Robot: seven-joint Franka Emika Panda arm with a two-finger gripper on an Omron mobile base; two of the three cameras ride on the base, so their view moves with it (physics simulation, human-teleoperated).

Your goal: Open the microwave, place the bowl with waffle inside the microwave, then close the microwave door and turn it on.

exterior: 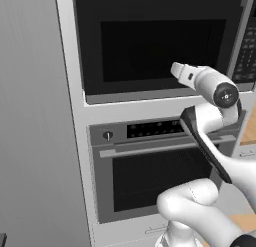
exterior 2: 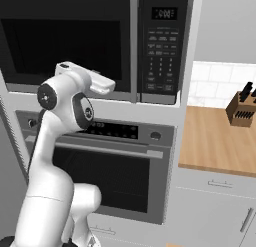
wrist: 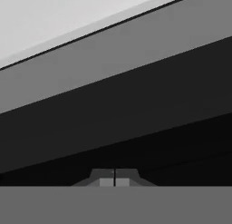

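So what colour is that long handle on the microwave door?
Grey: the handle runs vertically down the black microwave door, clearest in the right base view.

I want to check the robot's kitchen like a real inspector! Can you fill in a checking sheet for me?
Surface: wooden counter to the right of the appliances, mostly bare.
Job's things: microwave with its microwave door shut; handle upright beside the keypad. Bowl and waffle: nothing seen.
Clutter: knife block at the counter's back.
Gripper: gripper shut, holding nothing, close in front of the microwave's lower edge.
Cables: nothing seen.
Surroundings: oven below the microwave, door shut; grey panel to the left; white tiles behind the counter.
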